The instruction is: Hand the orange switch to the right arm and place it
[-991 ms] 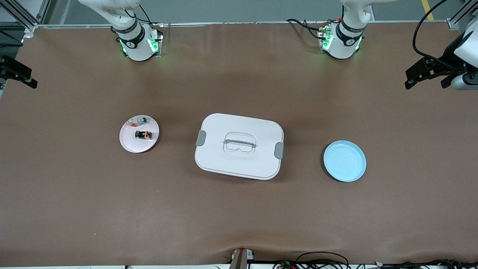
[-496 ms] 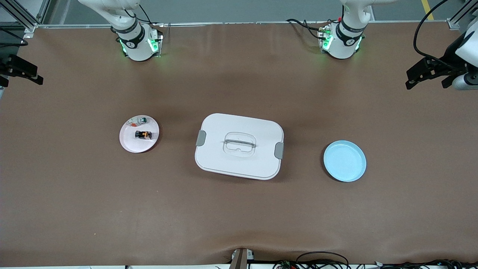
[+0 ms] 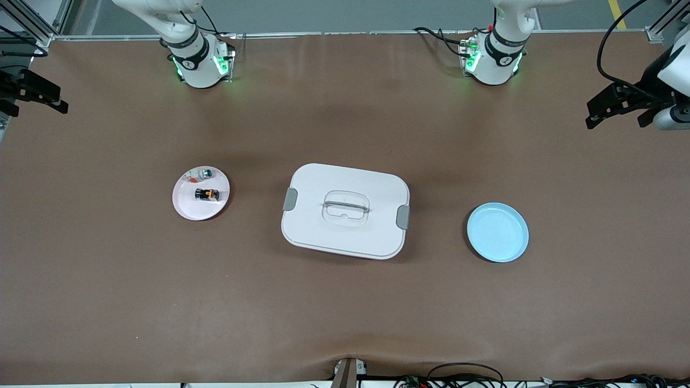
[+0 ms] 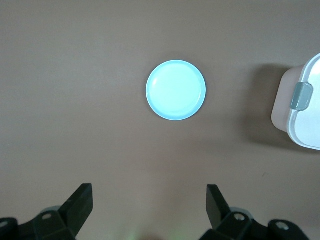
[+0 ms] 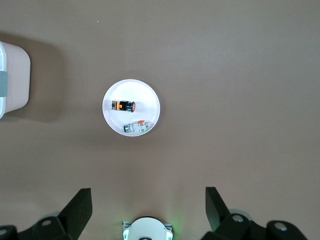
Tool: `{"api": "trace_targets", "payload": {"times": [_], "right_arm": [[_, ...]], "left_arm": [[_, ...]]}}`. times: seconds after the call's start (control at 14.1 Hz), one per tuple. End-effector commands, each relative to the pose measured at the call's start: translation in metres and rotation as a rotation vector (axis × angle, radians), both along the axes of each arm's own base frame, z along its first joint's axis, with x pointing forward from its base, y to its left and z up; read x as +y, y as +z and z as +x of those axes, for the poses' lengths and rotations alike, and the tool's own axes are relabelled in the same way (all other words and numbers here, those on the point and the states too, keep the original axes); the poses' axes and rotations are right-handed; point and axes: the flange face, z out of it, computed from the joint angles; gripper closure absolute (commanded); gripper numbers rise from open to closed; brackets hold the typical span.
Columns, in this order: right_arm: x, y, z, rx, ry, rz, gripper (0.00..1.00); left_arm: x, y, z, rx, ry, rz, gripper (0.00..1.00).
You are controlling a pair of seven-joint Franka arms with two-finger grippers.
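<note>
— Where is the orange switch (image 3: 207, 193)?

— On the pink plate (image 3: 186, 207) toward my right arm's end of the surface, beside a white-and-green part (image 3: 205, 173).

— And you?

— My left end effector (image 4: 149, 206) and right end effector (image 5: 148, 206) hang high at the surface's ends, fingers spread, empty. I'd descend squarely over the switch, avoiding its neighbour.

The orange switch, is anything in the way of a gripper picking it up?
Nothing covers the orange switch; it lies open on the pink plate, beside a white-and-green part. Both the right gripper and left gripper hang open, high above the table.
</note>
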Motion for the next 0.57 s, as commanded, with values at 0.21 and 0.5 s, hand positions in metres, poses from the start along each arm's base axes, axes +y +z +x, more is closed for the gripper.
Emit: {"api": "trace_targets", "payload": {"times": [0.21, 0.5], "right_arm": [[0.0012, -0.0006, -0.0086, 0.006, 0.014, 0.013, 0.0], [-0.0011, -0.0011, -0.0095, -0.005, 0.009, 0.012, 0.0]], "left_arm": [[0.0028, 0.0058, -0.0013, -0.004, -0.017, 0.003, 0.0], [0.0012, 0.0051, -0.0014, -0.002, -0.021, -0.005, 0.0]]}}
